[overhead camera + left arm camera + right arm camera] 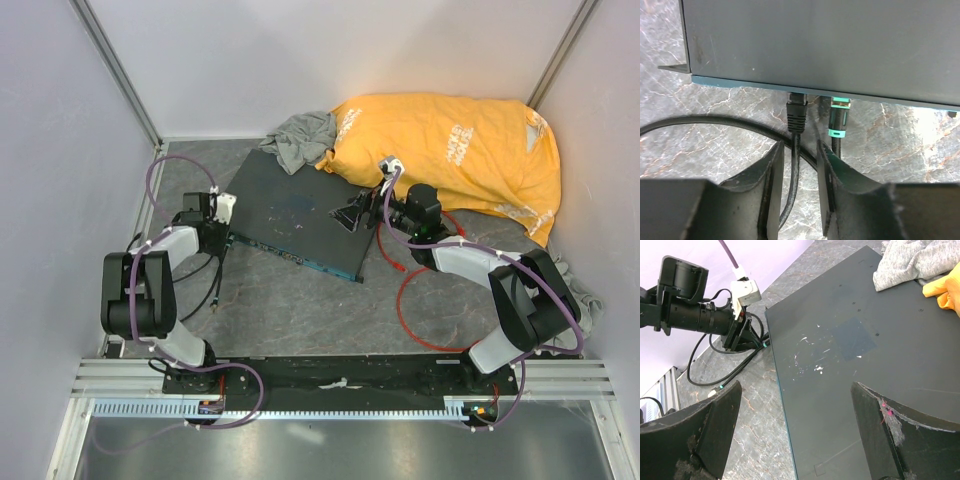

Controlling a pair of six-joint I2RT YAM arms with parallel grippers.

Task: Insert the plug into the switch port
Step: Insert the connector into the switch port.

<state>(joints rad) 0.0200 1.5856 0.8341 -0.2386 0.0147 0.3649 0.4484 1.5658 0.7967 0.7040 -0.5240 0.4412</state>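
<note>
The switch box point(300, 215) is seen in dark grey with white specks on top, and its front edge point(740, 83) is coloured blue-green. The table point(300, 310) is patterned like grey marble. The cable point(399, 300) is red, the bag point(450, 150) orange-yellow with white lettering, the cloth point(300, 140) grey.

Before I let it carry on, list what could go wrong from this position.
The left fingers straddle the black cable just below the black plug sitting in the switch; pulling back crookedly could snag it. The red cable lies to the switch's right, its plug in view, while the right fingers hang open and empty over the lid, so a grasp might miss.
</note>
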